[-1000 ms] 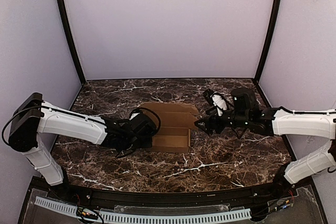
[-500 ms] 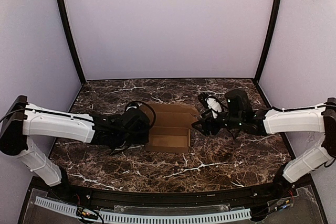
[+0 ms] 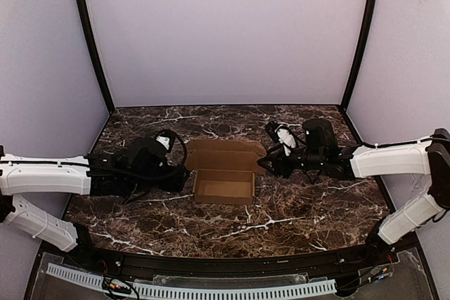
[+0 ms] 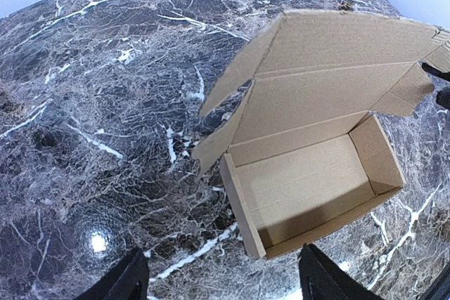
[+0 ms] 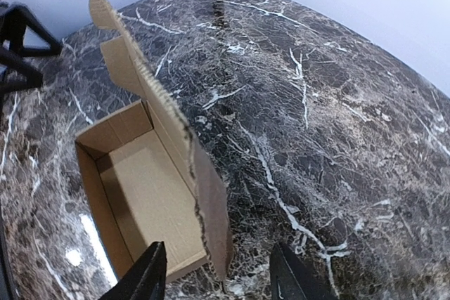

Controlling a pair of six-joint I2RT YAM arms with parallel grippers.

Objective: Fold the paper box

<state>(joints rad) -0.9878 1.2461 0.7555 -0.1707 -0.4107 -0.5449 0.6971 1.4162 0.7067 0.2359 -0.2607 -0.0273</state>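
The paper box (image 3: pixel 225 186) sits on the dark marble worktop (image 3: pixel 295 209) about midway between the left and right edges and midway between near and far. It is a shallow brown tray with its walls standing. Its lid (image 3: pixel 225 149) is hinged at the far wall and raised, leaning toward the far edge.

The left claw (image 3: pixel 184 175) is held well above the worktop just beside the tray's left wall, pointing toward it. In the left wrist view the left claw (image 4: pixel 221 254) is spread wide, its two fingers (image 4: pixel 126 282) far apart with only marble between them. The box (image 4: pixel 302 187) lies just ahead, with its nearest corner at about the level of the fingertips and close to the right-hand one. I see no contact, and this claw grips nothing.

The right claw (image 3: pixel 261 165) is at the box's right side, at the lid's right end. In the right wrist view the right claw (image 5: pixel 218 247) straddles the lid's end flap (image 5: pixel 211 209), which stands on edge and runs down between the fingers (image 5: pixel 151 275). A gap shows on each side of the cardboard, so the jaws are parted around the flap and are not pinching it. The open tray (image 5: pixel 151 201) lies to the left of that flap, beyond the left-hand finger.
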